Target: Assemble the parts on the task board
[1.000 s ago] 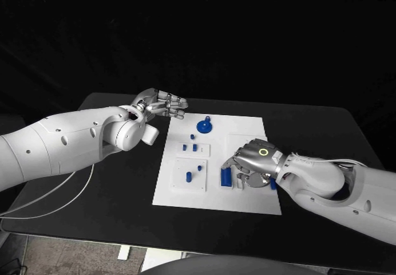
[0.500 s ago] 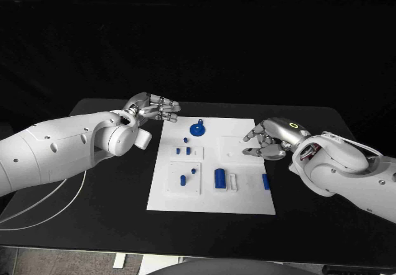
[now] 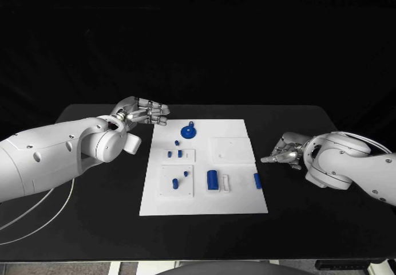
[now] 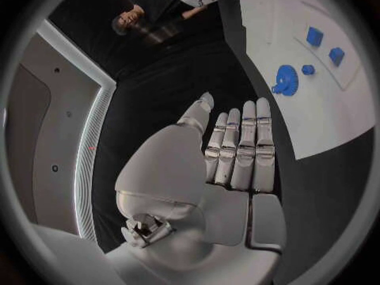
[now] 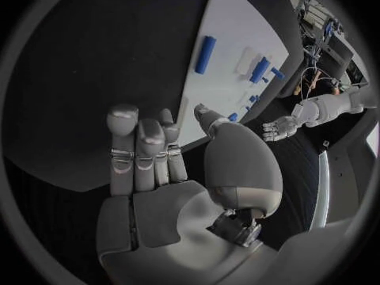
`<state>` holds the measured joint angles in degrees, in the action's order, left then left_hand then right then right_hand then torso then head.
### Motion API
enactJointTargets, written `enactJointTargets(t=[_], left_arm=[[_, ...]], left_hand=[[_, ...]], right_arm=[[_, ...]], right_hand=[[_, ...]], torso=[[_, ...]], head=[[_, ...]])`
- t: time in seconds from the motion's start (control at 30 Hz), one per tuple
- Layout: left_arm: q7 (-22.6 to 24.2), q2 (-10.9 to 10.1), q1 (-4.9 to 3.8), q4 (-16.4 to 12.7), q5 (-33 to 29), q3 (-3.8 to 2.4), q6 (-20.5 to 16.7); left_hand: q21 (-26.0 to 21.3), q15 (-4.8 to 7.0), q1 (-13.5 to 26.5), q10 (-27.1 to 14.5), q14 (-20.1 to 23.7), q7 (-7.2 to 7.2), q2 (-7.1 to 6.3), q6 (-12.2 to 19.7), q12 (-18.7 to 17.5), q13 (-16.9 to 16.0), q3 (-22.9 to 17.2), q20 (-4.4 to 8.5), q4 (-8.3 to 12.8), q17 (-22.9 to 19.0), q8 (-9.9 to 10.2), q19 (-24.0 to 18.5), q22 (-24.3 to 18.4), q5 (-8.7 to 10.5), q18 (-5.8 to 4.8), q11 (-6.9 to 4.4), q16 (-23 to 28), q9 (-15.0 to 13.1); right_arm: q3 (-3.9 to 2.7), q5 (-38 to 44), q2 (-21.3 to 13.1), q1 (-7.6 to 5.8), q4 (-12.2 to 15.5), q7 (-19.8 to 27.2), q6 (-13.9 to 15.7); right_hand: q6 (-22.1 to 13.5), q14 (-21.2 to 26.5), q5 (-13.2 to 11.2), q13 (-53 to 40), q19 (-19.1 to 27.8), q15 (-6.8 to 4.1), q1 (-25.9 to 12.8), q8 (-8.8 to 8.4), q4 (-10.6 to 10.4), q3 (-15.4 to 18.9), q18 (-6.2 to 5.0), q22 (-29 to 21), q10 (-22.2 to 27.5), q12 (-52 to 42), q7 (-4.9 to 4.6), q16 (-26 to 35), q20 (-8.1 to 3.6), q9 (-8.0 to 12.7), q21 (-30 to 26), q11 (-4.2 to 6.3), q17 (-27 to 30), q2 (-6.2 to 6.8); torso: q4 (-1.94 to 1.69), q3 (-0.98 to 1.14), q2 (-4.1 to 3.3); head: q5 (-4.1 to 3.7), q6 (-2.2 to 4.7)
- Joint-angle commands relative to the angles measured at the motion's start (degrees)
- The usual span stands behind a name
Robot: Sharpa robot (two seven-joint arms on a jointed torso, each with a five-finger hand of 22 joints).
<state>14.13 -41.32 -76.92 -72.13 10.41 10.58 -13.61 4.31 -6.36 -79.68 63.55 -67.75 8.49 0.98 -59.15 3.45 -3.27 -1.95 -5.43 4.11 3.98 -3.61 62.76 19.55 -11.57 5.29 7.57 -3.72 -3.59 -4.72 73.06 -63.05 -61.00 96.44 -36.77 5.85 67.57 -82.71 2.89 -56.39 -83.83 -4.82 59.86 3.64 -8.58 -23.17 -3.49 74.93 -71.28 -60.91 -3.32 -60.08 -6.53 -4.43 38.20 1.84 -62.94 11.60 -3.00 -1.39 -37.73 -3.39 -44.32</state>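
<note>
Black counter (image 3: 99, 229), dark backdrop. White rectangular board (image 3: 206, 200) at counter centre, flat, matte. Right robot hand (image 3: 285, 153) withdrawn since 1 s ago: was over board's right side, now off right edge above bare counter, fingers curled, holding nothing. Left robot hand (image 3: 142, 112) stays beyond board's far left corner, fingers straight, side by side, empty. Blue parts on board: gear (image 3: 190, 132) far end, cylinder (image 3: 212, 179) near middle, bar (image 3: 257, 181) right edge.
</note>
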Motion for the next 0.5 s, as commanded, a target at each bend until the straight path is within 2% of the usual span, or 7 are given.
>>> enactJointTargets(t=[0.03,0.13,0.23,0.37,0.5], left_arm=[[0.52,0.03,0.01,-0.14,-0.12,-0.03,0.13],[0.52,0.03,0.01,-0.09,-0.12,-0.03,0.10],[0.49,0.02,0.01,-0.08,-0.12,-0.03,0.06],[0.43,0.02,0.01,-0.06,-0.12,-0.03,0.03],[0.40,-0.01,0.01,-0.04,-0.12,-0.03,0.04]], left_hand=[[0.19,-0.04,-0.60,-0.20,0.13,-0.17,0.01,0.33,-0.01,-0.02,-0.01,0.08,-0.32,0.09,-0.08,0.28,-0.08,0.15,0.12,0.01,0.22,-0.01],[0.19,-0.04,-0.60,-0.20,0.13,-0.17,0.01,0.33,-0.01,-0.02,-0.01,0.08,-0.32,0.09,-0.08,0.28,-0.08,0.15,0.12,0.01,0.22,-0.01],[0.19,-0.04,-0.60,-0.20,0.13,-0.17,0.01,0.33,-0.01,-0.02,-0.01,0.08,-0.32,0.09,-0.08,0.28,-0.08,0.15,0.12,0.01,0.22,-0.01],[0.19,-0.04,-0.60,-0.20,0.13,-0.17,0.01,0.33,-0.01,-0.02,-0.01,0.08,-0.32,0.09,-0.08,0.28,-0.08,0.15,0.12,0.01,0.22,-0.01],[0.19,-0.04,-0.60,-0.20,0.13,-0.17,0.01,0.33,-0.01,-0.02,-0.01,0.08,-0.32,0.09,-0.08,0.28,-0.08,0.15,0.12,0.01,0.22,-0.01]], right_arm=[[-0.02,-2.88,-0.12,0.23,0.16,-4.80,-7.40],[-0.01,-3.28,-0.16,0.61,0.54,-4.96,-7.71],[0.01,-3.58,-0.05,0.93,0.89,-4.99,-7.15],[0.05,-4.51,0.25,1.38,1.60,-4.92,-5.16],[0.06,-5.41,0.48,1.64,2.28,-4.80,-3.05]], right_hand=[[0.14,-0.45,-0.14,-0.15,-3.04,-0.07,0.13,0.04,-0.84,0.38,-0.47,2.61,-0.49,0.35,-0.06,-0.27,0.23,-0.02,0.30,-0.15,-0.37,0.21],[0.16,-0.50,-0.14,-0.25,-3.07,-0.05,-0.44,0.05,-1.54,0.92,-0.43,2.75,-0.55,0.43,-0.04,-0.40,0.25,-0.02,0.58,-0.15,-0.59,0.62],[0.36,-0.57,-0.14,-0.58,-3.10,-0.09,-0.43,0.05,-2.59,1.98,-0.40,2.99,-0.76,0.50,0.04,-0.64,0.20,-0.05,0.81,-0.10,-1.05,0.94],[0.49,-0.70,-0.13,-1.28,-3.18,-0.13,-0.75,0.09,-3.71,3.03,-0.36,3.32,-1.11,0.18,0.10,-0.97,0.17,-0.08,1.47,-0.07,-1.55,1.68],[0.70,-0.81,-0.13,-1.92,-3.23,-0.21,-1.07,0.07,-5.10,4.55,-0.35,3.62,-1.40,-0.18,0.20,-1.42,0.09,-0.13,2.06,0.00,-2.11,2.22]], torso=[[0.16,-0.12,0.05],[0.22,-0.11,0.08],[0.13,-0.11,0.09],[0.10,-0.16,0.09],[0.01,-0.11,0.02]], head=[[-0.19,0.05],[-0.25,0.05],[-0.33,0.06],[-0.21,0.10],[-0.22,-0.03]])
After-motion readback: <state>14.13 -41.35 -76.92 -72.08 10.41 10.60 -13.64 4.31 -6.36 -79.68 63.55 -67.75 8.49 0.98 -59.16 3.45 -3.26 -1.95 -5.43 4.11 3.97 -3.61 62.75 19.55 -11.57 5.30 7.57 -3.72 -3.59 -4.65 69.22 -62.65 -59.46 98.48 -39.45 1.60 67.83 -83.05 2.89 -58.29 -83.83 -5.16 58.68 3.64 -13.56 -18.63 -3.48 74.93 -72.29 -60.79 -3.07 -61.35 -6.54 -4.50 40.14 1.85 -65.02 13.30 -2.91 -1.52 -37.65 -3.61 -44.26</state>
